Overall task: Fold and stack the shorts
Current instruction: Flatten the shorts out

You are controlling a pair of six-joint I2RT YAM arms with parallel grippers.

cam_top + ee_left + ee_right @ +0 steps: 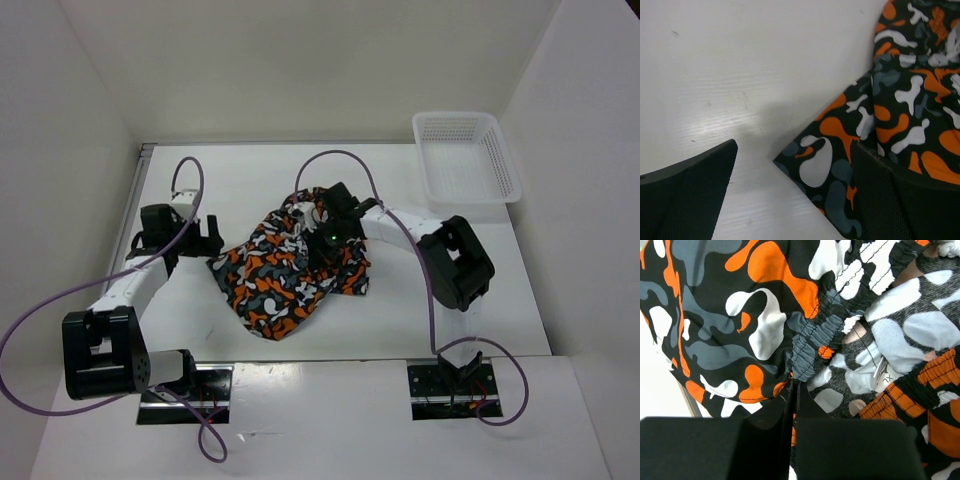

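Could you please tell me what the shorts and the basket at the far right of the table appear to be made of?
The shorts look like thin, soft, matte fabric: they crumple in loose folds, and the waistband is gathered with rows of stitching, so it is probably elastic. The basket looks like rigid white plastic, judging by its moulded mesh walls and smooth rim.
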